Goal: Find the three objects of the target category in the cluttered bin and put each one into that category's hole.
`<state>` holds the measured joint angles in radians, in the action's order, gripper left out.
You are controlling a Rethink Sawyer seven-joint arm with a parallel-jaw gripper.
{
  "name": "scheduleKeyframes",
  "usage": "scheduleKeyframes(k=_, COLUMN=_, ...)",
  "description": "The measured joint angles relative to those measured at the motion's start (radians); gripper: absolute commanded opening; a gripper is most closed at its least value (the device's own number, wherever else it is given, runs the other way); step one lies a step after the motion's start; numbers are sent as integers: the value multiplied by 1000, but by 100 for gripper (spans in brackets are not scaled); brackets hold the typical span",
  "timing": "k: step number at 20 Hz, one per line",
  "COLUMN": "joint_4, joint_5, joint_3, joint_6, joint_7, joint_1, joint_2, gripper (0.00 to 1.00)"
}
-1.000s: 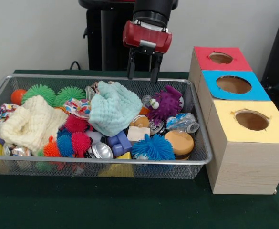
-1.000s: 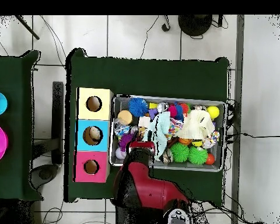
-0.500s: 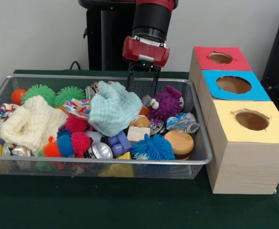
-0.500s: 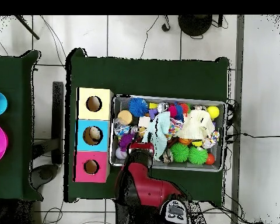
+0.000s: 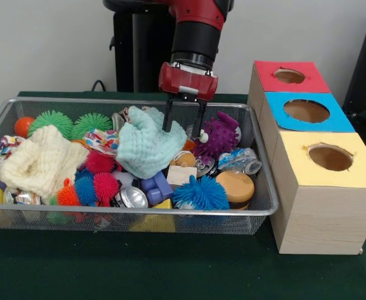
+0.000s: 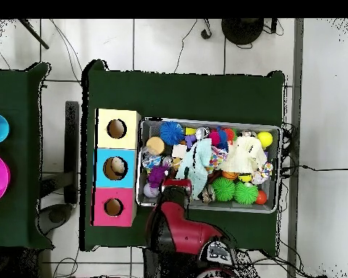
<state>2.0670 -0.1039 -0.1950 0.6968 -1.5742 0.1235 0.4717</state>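
Note:
My gripper (image 5: 182, 132) hangs open inside the wire bin (image 5: 267, 206), its fingers (image 5: 167, 120) straddling the right edge of the mint green cloth (image 5: 147, 146). Just to its right lies a purple spiky toy (image 5: 220, 136) with googly eyes. A cream cloth (image 5: 42, 161) fills the bin's left part. Green spiky balls (image 5: 51, 120), pink ones (image 5: 101, 164) and a blue one (image 5: 200, 192) lie around. From above, the red arm (image 6: 178, 217) covers the gripper at the bin's near-left corner. Three boxes stand beside the bin: red hole (image 5: 289, 75), blue hole (image 5: 306, 110), yellow hole (image 5: 330, 157).
The bin also holds a crushed clear bottle (image 5: 240, 160), a tan round lid (image 5: 235, 185), a blue block (image 5: 155, 186), a metal can (image 5: 132, 197), a patterned cloth (image 5: 101, 140) and an orange ball (image 5: 24, 125). Something pale sits in the blue hole (image 6: 116, 168).
The gripper has come down from above the bin's far rim into the bin, still open, now at the mint cloth's edge.

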Motion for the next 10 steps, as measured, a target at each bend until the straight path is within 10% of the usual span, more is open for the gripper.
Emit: scheduleKeyframes(k=10, joint_4=-9, joint_5=0, joint_3=94, joint_6=-82, joint_7=-2, joint_1=102, joint_2=-32, gripper=100)
